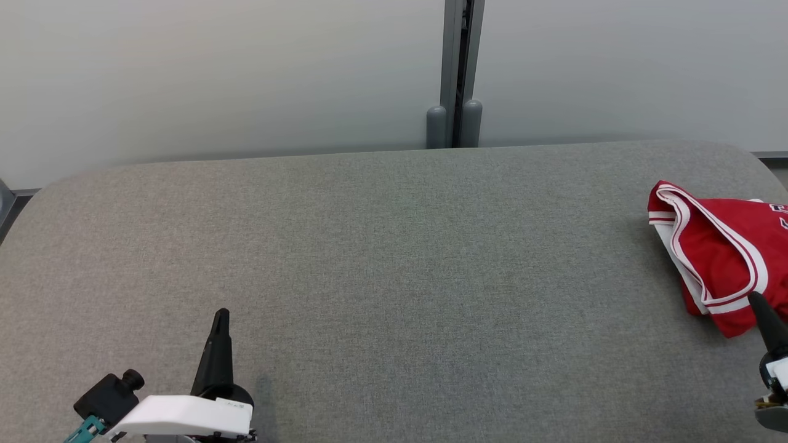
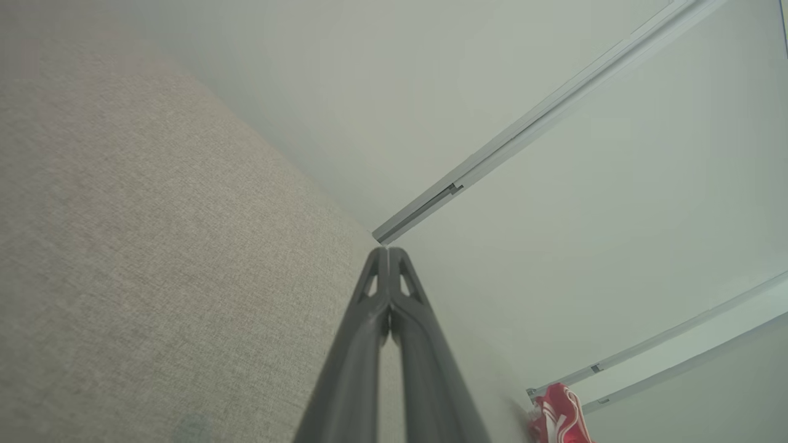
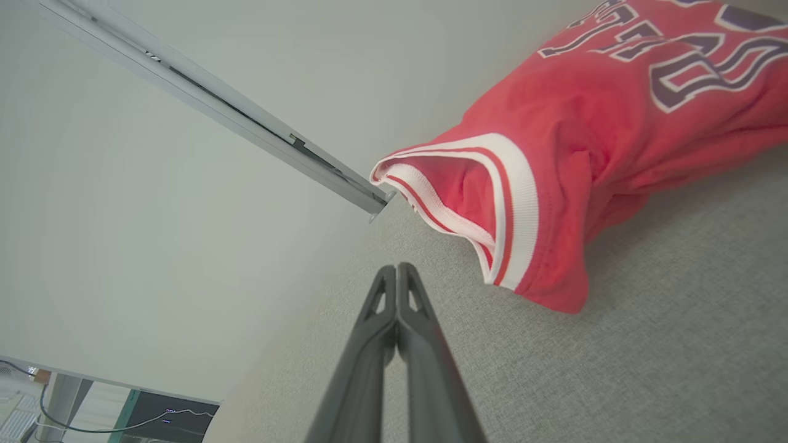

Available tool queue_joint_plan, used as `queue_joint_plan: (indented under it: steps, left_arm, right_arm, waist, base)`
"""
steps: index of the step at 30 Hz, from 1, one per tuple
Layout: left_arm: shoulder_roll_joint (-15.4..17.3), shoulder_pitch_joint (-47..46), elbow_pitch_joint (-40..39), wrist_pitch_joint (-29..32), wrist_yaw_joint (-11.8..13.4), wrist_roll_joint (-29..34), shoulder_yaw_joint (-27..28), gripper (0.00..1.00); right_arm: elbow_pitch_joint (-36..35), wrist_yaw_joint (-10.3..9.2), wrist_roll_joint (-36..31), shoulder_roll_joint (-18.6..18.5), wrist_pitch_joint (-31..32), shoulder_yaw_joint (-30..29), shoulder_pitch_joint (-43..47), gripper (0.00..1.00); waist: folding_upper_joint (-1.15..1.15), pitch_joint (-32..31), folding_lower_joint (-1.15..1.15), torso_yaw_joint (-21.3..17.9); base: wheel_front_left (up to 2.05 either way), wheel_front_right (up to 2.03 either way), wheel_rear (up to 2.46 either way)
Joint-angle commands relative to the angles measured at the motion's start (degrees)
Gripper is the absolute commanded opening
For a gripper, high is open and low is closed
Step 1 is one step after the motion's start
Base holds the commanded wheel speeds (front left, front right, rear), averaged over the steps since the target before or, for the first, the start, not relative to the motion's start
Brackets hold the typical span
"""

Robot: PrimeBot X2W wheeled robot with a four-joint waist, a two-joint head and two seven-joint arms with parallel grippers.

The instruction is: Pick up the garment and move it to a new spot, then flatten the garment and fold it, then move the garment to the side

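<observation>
Nearest to you, at the near left, the left pincer (image 1: 220,317) has its fingers pressed together and nothing between them. It points toward the far side over the grey fabric desk (image 1: 394,258); it is held clear above the cloth. At the near right edge, the right pincer (image 1: 756,301) is likewise closed and empty. Its wrist view puts the tip (image 3: 398,267) just short of the garment's trimmed opening, close but apart. The garment (image 1: 720,246), a red jersey with white-and-red banded trim and dark outlined lettering (image 3: 671,67), lies bunched on the desk at the far right, partly cut off by the head view's edge. Its open, trimmed end faces left. Beyond the desk's rounded far edge stand pale wall panels (image 1: 215,74), split by a grey upright post (image 1: 455,74).
</observation>
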Motion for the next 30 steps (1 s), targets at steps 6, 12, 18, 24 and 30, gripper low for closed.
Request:
queue_joint_plan:
  steps: [6, 12, 18, 24, 30]
  left_arm:
    - [-0.32, -2.45, -0.31, -0.33, -0.95, -3.98, -0.03, 0.00]
    - [-0.84, -3.16, -0.18, -0.42, -1.52, -7.21, -0.21, 0.00]
    - [-1.36, -3.52, 0.01, -0.45, -2.02, -10.26, -0.40, 0.00]
    - [-1.84, -4.17, 0.19, -0.54, -2.51, -13.11, -0.59, 0.00]
    - [-2.10, -4.34, 0.35, -0.58, -2.85, -15.38, -0.74, 0.00]
  right_arm:
    - [1.23, 0.11, 4.46, -1.41, 2.07, -1.80, -2.47, 0.00]
    - [2.90, 0.11, 8.04, -1.86, 3.71, -3.05, -3.65, 0.00]
    - [4.44, 0.11, 11.46, -2.36, 5.24, -4.19, -4.77, 0.00]
    - [5.86, 0.12, 14.69, -2.82, 6.75, -5.42, -5.81, 0.00]
    - [6.96, 0.12, 17.28, -3.11, 7.94, -6.23, -6.67, 0.00]
  waist:
    - [0.00, 0.01, 0.00, -0.01]
    - [0.00, 0.03, 0.00, -0.02]
    - [0.00, 0.04, 0.00, -0.04]
    - [0.00, 0.06, 0.00, -0.05]
    - [0.00, 0.07, 0.00, -0.06]
  base:
    - [0.00, 0.00, 0.00]
    - [0.00, 0.00, 0.00]
    - [0.00, 0.00, 0.00]
    - [0.00, 0.00, 0.00]
    - [0.00, 0.00, 0.00]
